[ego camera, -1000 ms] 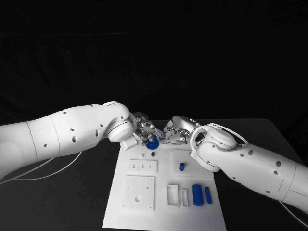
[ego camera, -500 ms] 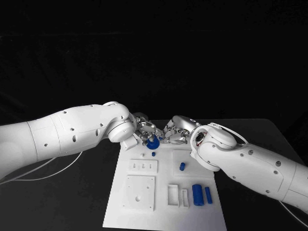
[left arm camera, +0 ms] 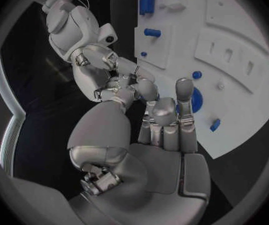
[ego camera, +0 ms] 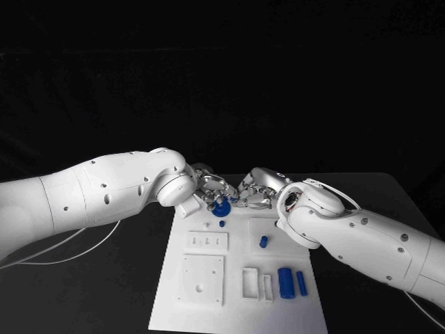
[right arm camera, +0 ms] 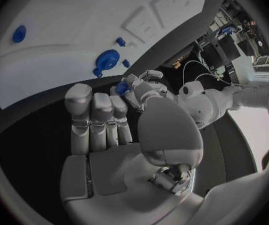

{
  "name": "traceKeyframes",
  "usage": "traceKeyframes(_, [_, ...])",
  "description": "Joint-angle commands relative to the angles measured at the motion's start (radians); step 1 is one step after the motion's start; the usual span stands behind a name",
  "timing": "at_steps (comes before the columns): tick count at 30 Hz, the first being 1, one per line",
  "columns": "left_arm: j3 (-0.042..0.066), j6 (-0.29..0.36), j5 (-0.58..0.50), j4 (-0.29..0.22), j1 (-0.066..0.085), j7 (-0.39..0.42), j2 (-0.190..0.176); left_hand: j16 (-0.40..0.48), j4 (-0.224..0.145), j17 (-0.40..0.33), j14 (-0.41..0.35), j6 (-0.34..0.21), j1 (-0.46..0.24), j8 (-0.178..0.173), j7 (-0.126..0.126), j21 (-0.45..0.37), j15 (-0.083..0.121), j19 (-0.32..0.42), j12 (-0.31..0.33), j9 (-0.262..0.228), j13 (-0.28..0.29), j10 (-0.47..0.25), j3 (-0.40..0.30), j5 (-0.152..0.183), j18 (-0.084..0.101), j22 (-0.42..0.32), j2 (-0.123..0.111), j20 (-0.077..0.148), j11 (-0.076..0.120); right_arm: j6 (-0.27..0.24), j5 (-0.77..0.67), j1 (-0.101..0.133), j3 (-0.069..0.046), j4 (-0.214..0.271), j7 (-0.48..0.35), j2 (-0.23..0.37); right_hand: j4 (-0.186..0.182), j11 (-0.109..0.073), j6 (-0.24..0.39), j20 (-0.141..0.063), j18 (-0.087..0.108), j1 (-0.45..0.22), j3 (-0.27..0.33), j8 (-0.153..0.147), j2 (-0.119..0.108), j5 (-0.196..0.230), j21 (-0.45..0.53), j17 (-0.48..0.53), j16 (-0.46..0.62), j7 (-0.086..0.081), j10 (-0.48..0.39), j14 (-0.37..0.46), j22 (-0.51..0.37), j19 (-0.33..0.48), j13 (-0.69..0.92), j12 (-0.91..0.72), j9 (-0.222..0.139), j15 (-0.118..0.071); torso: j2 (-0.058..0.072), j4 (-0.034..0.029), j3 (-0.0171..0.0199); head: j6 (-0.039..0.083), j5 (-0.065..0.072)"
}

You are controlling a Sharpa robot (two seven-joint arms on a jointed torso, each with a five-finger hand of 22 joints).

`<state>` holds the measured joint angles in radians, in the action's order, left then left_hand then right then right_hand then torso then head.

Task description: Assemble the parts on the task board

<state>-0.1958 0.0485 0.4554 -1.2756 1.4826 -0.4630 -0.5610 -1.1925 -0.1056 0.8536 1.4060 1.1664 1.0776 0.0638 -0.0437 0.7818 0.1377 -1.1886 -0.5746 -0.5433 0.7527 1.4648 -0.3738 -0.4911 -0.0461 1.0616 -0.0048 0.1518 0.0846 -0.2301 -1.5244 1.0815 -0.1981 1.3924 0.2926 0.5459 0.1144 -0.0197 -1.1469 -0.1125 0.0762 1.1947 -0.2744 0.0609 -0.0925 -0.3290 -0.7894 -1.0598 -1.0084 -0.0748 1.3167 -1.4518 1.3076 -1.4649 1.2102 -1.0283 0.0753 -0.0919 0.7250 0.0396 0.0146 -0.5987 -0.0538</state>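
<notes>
The white task board [ego camera: 238, 306] lies lengthwise on the black table. My two hands meet fingertip to fingertip above its far end. A blue gear [ego camera: 220, 207] [left arm camera: 195, 100] [right arm camera: 106, 61] stands on the board just below them. My left hand [ego camera: 211, 188] [left arm camera: 162, 120] pinches a small blue part [right arm camera: 122, 87] at its fingertips. My right hand [ego camera: 258, 189] [right arm camera: 103, 120] has its fingers stretched out side by side toward the left hand's tips, with nothing seen in it.
A small blue peg [ego camera: 222, 224] sits behind the white slotted block [ego camera: 208, 241]. Another blue piece [ego camera: 263, 241] lies mid-board. Two blue cylinders [ego camera: 285, 282] [ego camera: 301, 281] lie near white blocks [ego camera: 251, 282] at the near end. A square white plate [ego camera: 201, 278] covers the near left.
Both hands have shifted only slightly over the far end of the board. The loose parts on the board have not moved.
</notes>
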Motion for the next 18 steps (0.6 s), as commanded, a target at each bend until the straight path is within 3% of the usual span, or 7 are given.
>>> traceKeyframes(1, [0.001, 0.012, -0.027, -0.003, 0.001, 0.02, 0.0, -0.005, -0.06, 0.003, 0.0, 0.088, 0.003, 0.001, 0.066, -0.007, -0.001, -0.001, -0.004, -0.454, -0.003, 0.037, -0.054, -0.003, 0.001, 0.003, -0.007, 0.0, 0.006, -0.037, 0.012, -0.001, 0.0, 0.004, -0.023, 0.005, -0.006, 0.001, 0.013, 0.004, 0.004, -0.002, 0.02, 0.002, -0.015, -0.015, 0.015, 0.007, 0.01, -0.003, -0.012, 0.002, 0.088, -0.039, -0.011, 0.015, -0.002, 0.004, 0.001, 0.0005, 0.0004, 0.001, 0.0])
traceKeyframes(7, [0.001, 0.01, 0.001, -0.002, 0.001, 0.024, -0.007, -0.016, -0.062, 0.019, 0.008, 0.107, 0.006, 0.003, 0.071, -0.013, -0.002, -0.006, -0.011, -0.434, -0.01, 0.043, -0.045, 0.002, -0.003, 0.012, -0.011, -0.004, 0.008, -0.073, 0.025, -0.006, 0.0, 0.015, -0.05, 0.03, -0.034, 0.009, 0.066, 0.016, 0.017, 0.009, 0.128, 0.003, -0.034, -0.062, 0.153, 0.066, 0.101, -0.018, -0.064, 0.019, 0.051, -0.023, -0.082, 0.102, 0.0, 0.015, 0.0, 0.0015, 0.0005, -0.002, -0.001])
traceKeyframes(10, [0.0, 0.009, 0.012, -0.003, 0.0, 0.024, -0.012, -0.022, -0.062, 0.027, 0.014, 0.116, 0.006, 0.002, 0.073, -0.016, -0.004, -0.011, -0.022, -0.435, -0.017, 0.044, -0.04, 0.002, -0.009, 0.017, -0.012, -0.009, 0.008, -0.094, 0.036, -0.012, 0.0, 0.025, -0.066, 0.052, -0.048, 0.012, 0.079, 0.019, 0.022, 0.024, 0.192, 0.003, -0.029, -0.074, 0.206, 0.08, 0.13, -0.02, -0.083, 0.026, 0.039, -0.021, -0.117, 0.13, 0.002, 0.018, 0.0, 0.0009, 0.0004, -0.002, -0.003])
traceKeyframes(14, [0.0, 0.009, 0.027, -0.004, 0.0, 0.025, -0.019, -0.024, -0.061, 0.032, 0.019, 0.124, 0.006, 0.002, 0.075, -0.021, -0.006, -0.015, -0.035, -0.437, -0.03, 0.045, -0.036, 0.003, -0.016, 0.026, -0.013, -0.018, 0.008, -0.122, 0.056, -0.02, -0.001, 0.043, -0.094, 0.092, -0.058, 0.014, 0.09, 0.023, 0.028, 0.036, 0.238, 0.003, -0.027, -0.088, 0.288, 0.103, 0.17, -0.022, -0.106, 0.036, 0.017, -0.017, -0.158, 0.157, 0.004, 0.021, -0.001, 0.0012, 0.001, -0.003, -0.006])
traceKeyframes(18, [-0.001, 0.009, 0.042, -0.007, -0.001, 0.025, -0.027, -0.031, -0.058, 0.042, 0.026, 0.134, 0.007, 0.003, 0.078, -0.026, -0.008, -0.019, -0.052, -0.444, -0.043, 0.046, -0.03, 0.012, -0.022, 0.036, -0.012, -0.025, 0.007, -0.14, 0.083, -0.029, -0.005, 0.055, -0.127, 0.135, -0.059, 0.015, 0.094, 0.024, 0.028, 0.044, 0.252, 0.003, -0.024, -0.106, 0.307, 0.105, 0.178, -0.023, -0.112, 0.036, 0.016, -0.021, -0.173, 0.158, 0.005, 0.021, -0.002, 0.0024, 0.0009, -0.005, -0.009])
